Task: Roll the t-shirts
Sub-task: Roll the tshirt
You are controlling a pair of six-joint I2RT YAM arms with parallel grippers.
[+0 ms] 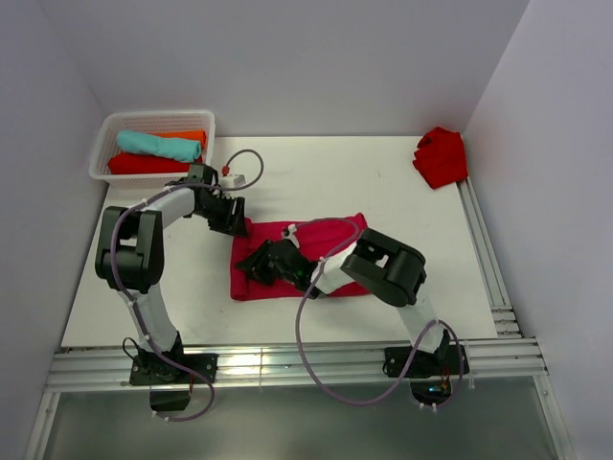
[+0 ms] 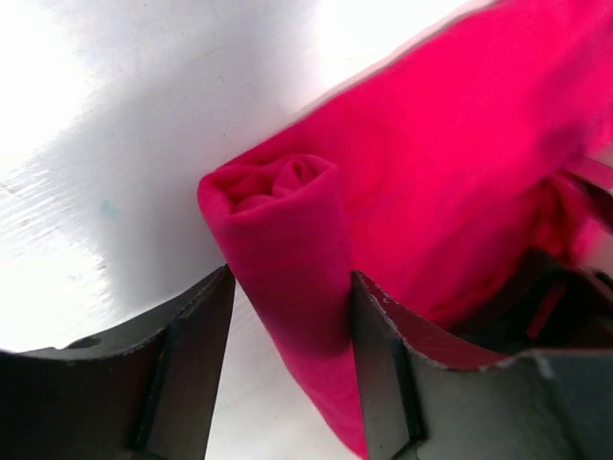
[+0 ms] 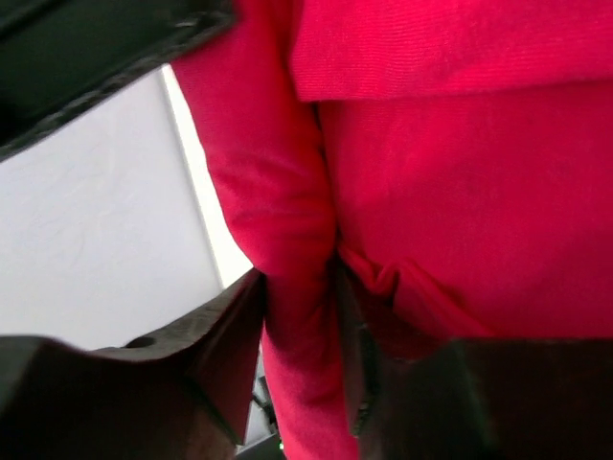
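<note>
Straddles the crimson t-shirt point(image 1: 259, 287) roll with left gripper point(image 2: 290, 287) and right gripper point(image 3: 299, 287), clamping unclear, risking unrolling through uneven slackening.

a raspberry-crimson cloth t-shirt point(image 1: 330, 233) lies mid-way across a white flat table point(image 1: 335, 172), its left edge rolled. in the far-left corner a white plastic mesh basket point(image 1: 102, 158) holds a rolled teal tee point(image 1: 158, 146), an orange tee point(image 1: 188, 136) behind it, a scarlet tee point(image 1: 144, 165) in front. a crumpled scarlet tee point(image 1: 442, 156) lies far right.

Left arm point(image 1: 134, 254), right arm point(image 1: 388, 268) — black joints, white links, lilac cables point(image 1: 298, 331); left gripper point(image 1: 233, 222) black.
</note>
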